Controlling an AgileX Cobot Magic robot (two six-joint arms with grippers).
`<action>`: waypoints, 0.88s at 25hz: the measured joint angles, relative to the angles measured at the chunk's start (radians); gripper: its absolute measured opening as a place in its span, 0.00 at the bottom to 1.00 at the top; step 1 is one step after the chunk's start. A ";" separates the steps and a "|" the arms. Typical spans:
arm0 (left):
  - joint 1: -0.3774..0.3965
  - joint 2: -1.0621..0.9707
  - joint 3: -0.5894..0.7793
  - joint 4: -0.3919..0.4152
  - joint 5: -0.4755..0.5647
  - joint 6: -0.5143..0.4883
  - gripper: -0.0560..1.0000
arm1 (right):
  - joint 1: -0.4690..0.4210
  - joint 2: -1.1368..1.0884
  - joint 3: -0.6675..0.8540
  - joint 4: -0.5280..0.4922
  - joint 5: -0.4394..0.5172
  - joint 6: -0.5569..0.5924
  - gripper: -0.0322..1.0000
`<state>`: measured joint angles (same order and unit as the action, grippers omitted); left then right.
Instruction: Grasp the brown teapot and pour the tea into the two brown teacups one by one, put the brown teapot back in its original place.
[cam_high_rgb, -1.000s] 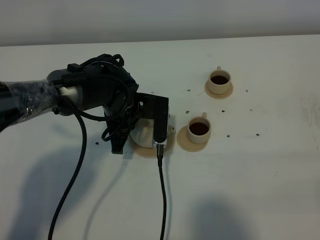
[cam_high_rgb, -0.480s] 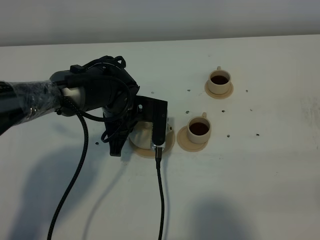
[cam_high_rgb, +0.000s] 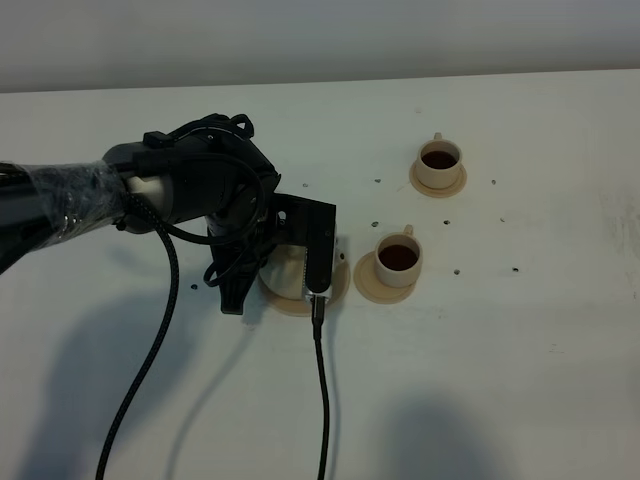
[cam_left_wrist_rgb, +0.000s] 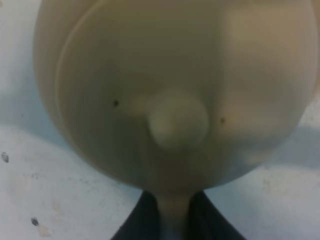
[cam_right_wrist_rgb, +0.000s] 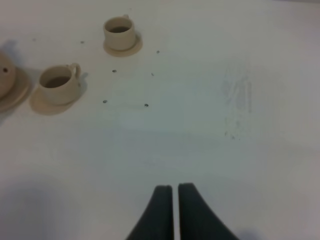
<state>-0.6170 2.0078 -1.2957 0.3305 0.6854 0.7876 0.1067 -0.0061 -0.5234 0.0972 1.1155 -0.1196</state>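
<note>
From the high view my left hand (cam_high_rgb: 262, 268) sits left of centre on the white counter (cam_high_rgb: 500, 350), black arm and cable draped over it. Under it is the round squat pale beige ceramic teapot (cam_high_rgb: 286, 270), mostly hidden, resting on the wide flat round beige saucer plate (cam_high_rgb: 336, 289) whose rim shows at the hand's right. In the left wrist view the teapot (cam_left_wrist_rgb: 175, 90) fills the frame, blurry, knobbed lid (cam_left_wrist_rgb: 177, 121) in the middle; the two dark fingers (cam_left_wrist_rgb: 137, 225) at the bottom edge pinch a thin tan part between them, probably the loop handle, hard to tell that close.

Two small pale beige cylindrical ceramic teacups, each on its own little round saucer: the nearer cup (cam_high_rgb: 398, 258) just right of the big saucer plate, the farther cup (cam_high_rgb: 439, 164) up and right of it, apart. Both hold dark liquid. The right wrist view shows the same pair, nearer cup (cam_right_wrist_rgb: 59, 84) at left, farther cup (cam_right_wrist_rgb: 119, 33) upper left.

My right hand (cam_right_wrist_rgb: 174, 192) hangs over bare counter, fingers pressed together, holding nothing.
</note>
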 joint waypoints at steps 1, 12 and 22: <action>-0.001 0.001 0.000 -0.003 -0.001 0.000 0.21 | 0.000 0.000 0.000 0.000 0.000 0.000 0.06; -0.005 0.007 0.000 -0.017 -0.018 -0.027 0.65 | 0.000 0.000 0.000 0.000 0.000 0.000 0.06; -0.005 -0.062 0.000 -0.019 -0.012 -0.031 0.66 | 0.000 0.000 0.000 0.000 0.000 0.000 0.06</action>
<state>-0.6223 1.9454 -1.2957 0.3116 0.6737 0.7564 0.1067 -0.0061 -0.5234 0.0972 1.1155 -0.1196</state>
